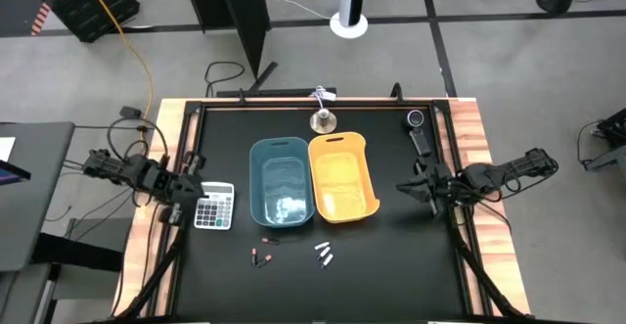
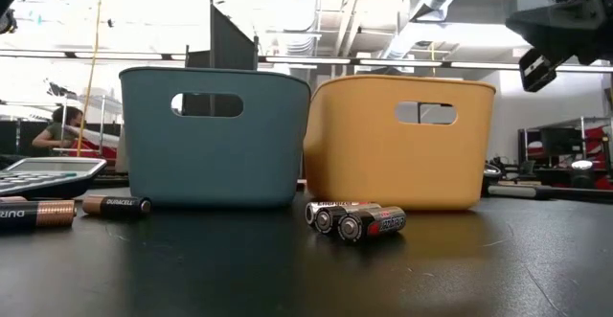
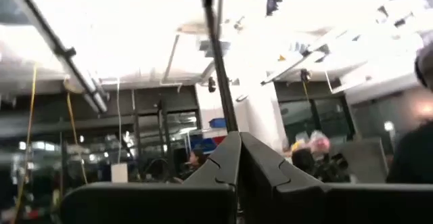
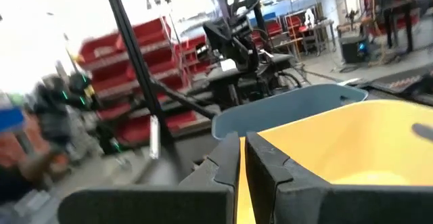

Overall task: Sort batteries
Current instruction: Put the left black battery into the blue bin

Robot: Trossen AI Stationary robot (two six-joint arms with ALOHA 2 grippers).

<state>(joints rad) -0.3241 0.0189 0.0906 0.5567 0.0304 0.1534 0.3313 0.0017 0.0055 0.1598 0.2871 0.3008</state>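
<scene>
Three dark, copper-ended batteries lie on the black mat in front of the blue bin; in the low view they show at the left. Two or three silvery batteries lie side by side in front of the yellow bin, also seen in the low view. My left gripper hovers shut at the table's left edge, beside the calculator; its wrist view looks into the room. My right gripper hovers shut at the right edge, facing the yellow bin, fingers together.
The two bins stand side by side mid-table, handles cut into their walls. A black stick gadget with a round head lies at the far right, and a small metal stand sits behind the bins. Wooden rails border the mat.
</scene>
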